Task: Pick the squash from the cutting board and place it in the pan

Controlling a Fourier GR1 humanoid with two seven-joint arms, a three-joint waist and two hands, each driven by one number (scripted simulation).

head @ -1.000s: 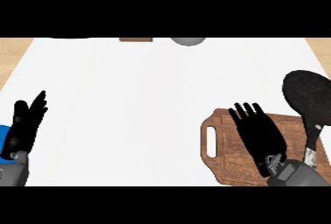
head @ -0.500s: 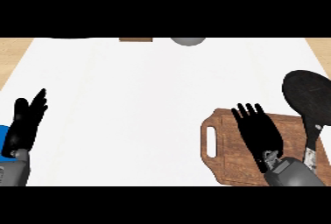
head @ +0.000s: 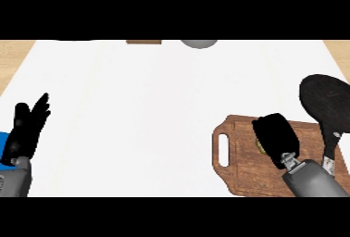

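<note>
The brown wooden cutting board point(head: 240, 163) lies at the lower right of the white counter. My right hand point(head: 275, 135) is over it with its fingers curled down round the squash point(head: 259, 145). Only an olive-yellow sliver of the squash shows at the hand's left edge. The black pan point(head: 327, 98) sits just right of the board, its handle point(head: 330, 149) pointing toward me along the board's right side. My left hand point(head: 27, 132) rests open at the far left, fingers up, holding nothing.
A blue object point(head: 3, 144) peeks in at the left edge behind my left hand. At the counter's far edge sit a grey round object point(head: 199, 43) and a small brown block point(head: 143, 41). Tan wood shows past both counter sides.
My right hand's fingers, straight and spread over the board before, have curled down over the squash. The left hand has not moved.
</note>
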